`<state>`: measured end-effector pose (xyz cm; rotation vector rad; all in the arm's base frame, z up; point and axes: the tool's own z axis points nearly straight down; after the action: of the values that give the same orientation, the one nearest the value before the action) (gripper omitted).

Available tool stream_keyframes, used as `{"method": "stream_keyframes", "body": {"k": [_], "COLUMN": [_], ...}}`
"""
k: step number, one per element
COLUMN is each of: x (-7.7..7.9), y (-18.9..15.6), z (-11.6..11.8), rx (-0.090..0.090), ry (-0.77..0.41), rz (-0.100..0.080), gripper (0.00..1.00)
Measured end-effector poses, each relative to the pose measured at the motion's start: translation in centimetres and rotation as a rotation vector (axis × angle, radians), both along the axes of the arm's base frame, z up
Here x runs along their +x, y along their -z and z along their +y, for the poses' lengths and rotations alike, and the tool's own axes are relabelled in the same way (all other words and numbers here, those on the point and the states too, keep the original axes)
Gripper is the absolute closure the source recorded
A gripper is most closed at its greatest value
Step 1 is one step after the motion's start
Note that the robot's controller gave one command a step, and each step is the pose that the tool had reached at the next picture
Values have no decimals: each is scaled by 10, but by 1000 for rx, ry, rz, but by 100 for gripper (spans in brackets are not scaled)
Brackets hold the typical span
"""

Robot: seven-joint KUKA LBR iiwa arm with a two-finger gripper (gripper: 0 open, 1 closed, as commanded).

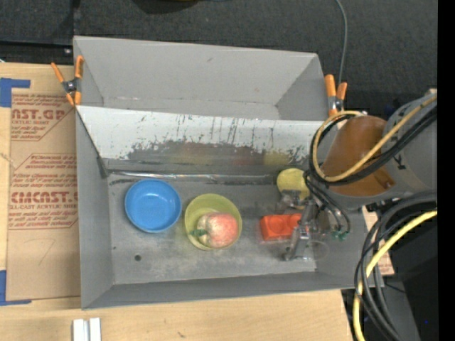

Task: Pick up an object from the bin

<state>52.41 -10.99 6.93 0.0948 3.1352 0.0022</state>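
My gripper [297, 241] is low in the bin's right part, its fingers pointing down to the floor. An orange-red block [279, 226] lies right against its left side, touching or nearly touching a finger. I cannot tell whether the block sits between the fingers. A yellow-green ball-like thing [291, 180] lies just behind the gripper, near the back wall.
A yellow-green bowl [202, 209] in the middle of the floor holds a pink and green apple-like fruit [219, 229]. A blue bowl [152, 205] sits to its left. The arm with its orange cover and cables fills the bin's right edge.
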Motion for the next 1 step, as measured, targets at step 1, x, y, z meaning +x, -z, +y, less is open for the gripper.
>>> {"method": "stream_keyframes", "body": {"k": [1], "x": [-3], "y": [1], "z": [7], "rx": [-2], "ry": [-150], "rz": [1], "gripper": [100]}}
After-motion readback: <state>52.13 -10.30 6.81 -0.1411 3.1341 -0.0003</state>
